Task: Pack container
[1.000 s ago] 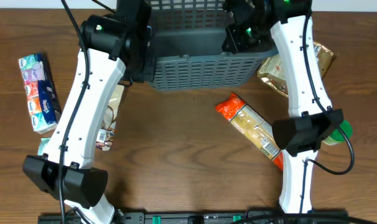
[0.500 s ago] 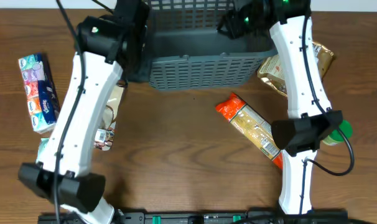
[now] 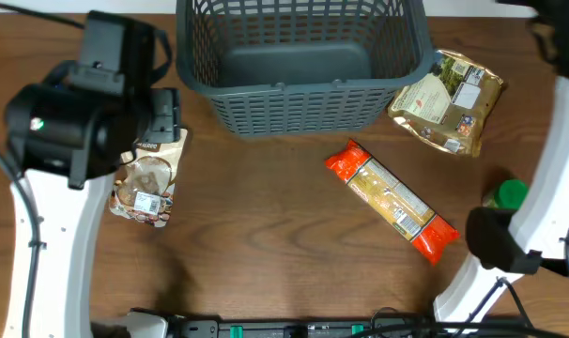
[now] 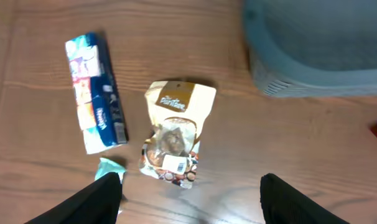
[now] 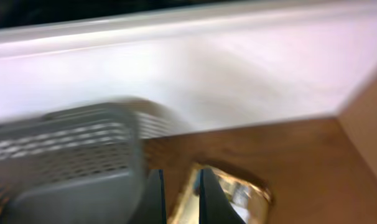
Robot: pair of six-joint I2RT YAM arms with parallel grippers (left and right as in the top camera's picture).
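Left end effector (image 4: 187, 208) hangs above the tabletop (image 3: 266, 253) with its dark fingers (image 4: 83, 202) spread wide and nothing between them. In the left wrist view a snack pouch (image 4: 175, 134) lies flat on the wood at 12 o'clock from it, long axis running 12 to 6, brown header toward 12. The coming move seems to turn on that line: a straight drop, with the fingers set across the pouch's short width. The container (image 3: 299, 108) lies at 2 o'clock from this end effector and at 12 o'clock on the tabletop. Its solid bottom is bare, so I judge the packing not yet begun.

Right end effector (image 5: 182, 199) shows only in its own blurred view, fingers fully shut and gripping nothing. Beyond it a gold foil pouch (image 5: 235, 190) sits at 3 o'clock of the container's corner; whether they touch I cannot tell.

So the left arm is nearer the snack pouch and the tissue multipack (image 4: 95, 93), whose axis runs 11 to 5. The right arm is nearer the gold foil pouch and the pasta packet (image 3: 392, 202), which lies 10 to 4 in the overhead view, orange at both ends and clear in the middle.

As for writing, the cursive word on the brown header is too blurred to read. The dark blue tissue panel seems to say Kleenex. The white labels on both pouches are too small to make out
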